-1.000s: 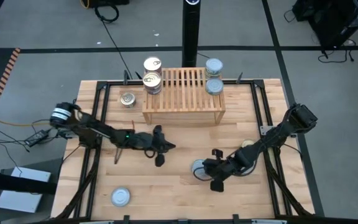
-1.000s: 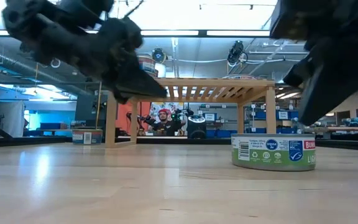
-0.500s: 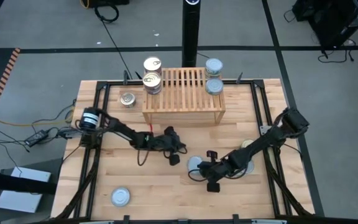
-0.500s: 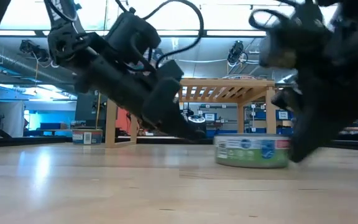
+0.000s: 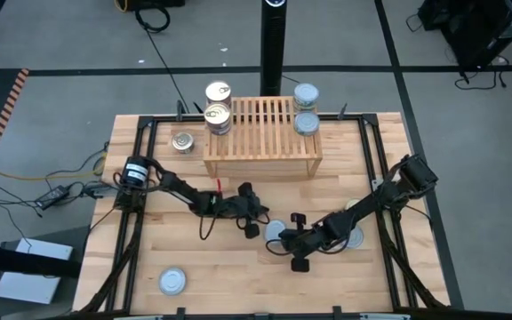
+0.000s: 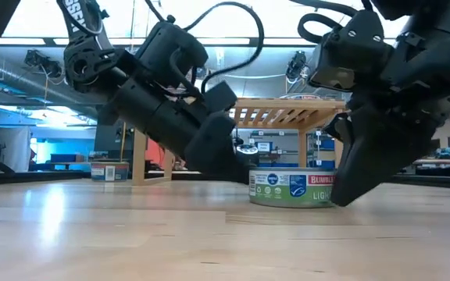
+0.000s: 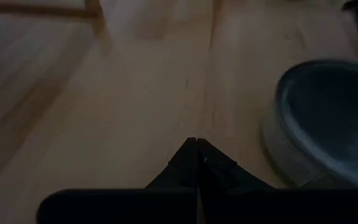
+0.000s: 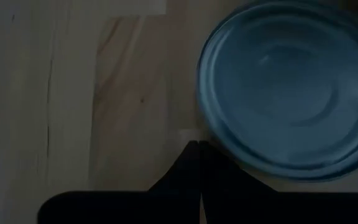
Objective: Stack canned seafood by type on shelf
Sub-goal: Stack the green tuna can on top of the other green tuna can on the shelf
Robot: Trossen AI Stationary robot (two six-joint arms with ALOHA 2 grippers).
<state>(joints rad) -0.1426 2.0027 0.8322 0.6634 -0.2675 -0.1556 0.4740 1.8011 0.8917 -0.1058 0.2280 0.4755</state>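
**Both arms close in on one loose tin in front of the shelf**

Over the last second the left gripper (image 5: pixel 254 221) has swung in from the left side of the table, and the right gripper (image 5: pixel 293 242) has slid the blue-lidded tin (image 5: pixel 276 233) a little to the left, so the tin now sits between the two, in front of the shelf (image 5: pixel 261 133) and well apart from it. Both grippers are clenched on nothing, fingertips pressed together; each lies just beside the tin rather than around it. In the low view the tin stands flat on the table (image 5: pixel 212 276), the dark arms leaning in from either side.

On the shelf, gold-lidded tins (image 5: pixel 217 114) stand stacked at its left end and blue-lidded tins (image 5: pixel 306 118) at its right end. Another gold tin (image 5: pixel 182 141) waits on the table left of the shelf, another blue one (image 5: pixel 172 281) far in front of it, near the table's left corner, and two more tins (image 5: pixel 355 235), one blue and one gold, show at the right arm.

The shift looks like nudging, squaring the tin up for a pick. Nothing is lifted yet, so a gripper has to open before this tin can join the blue stack.
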